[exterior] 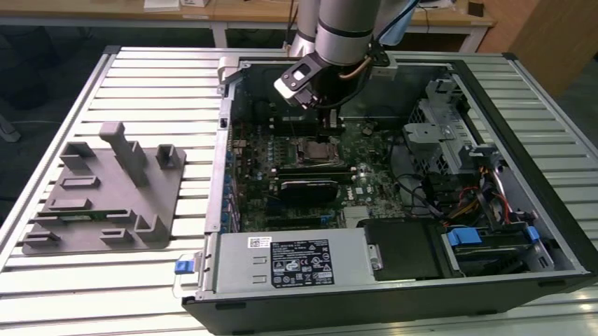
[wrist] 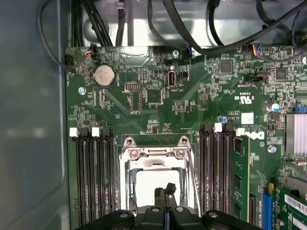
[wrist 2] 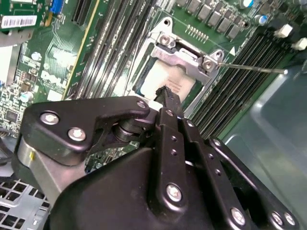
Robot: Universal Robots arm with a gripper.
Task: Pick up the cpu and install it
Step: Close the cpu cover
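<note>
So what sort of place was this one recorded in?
Probably a robotics lab or workshop bench: an open desktop computer case lies on a slatted metal table, a grey moulded fixture sits beside it at the exterior view's left, and wooden desks stand behind.

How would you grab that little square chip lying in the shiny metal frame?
Probably by two opposite pale edges of the cpu, coming straight down from above. It lies flat inside the socket frame, with memory slots on either side, so a sideways approach looks blocked. The gripper hangs right over it, fingers together.
</note>
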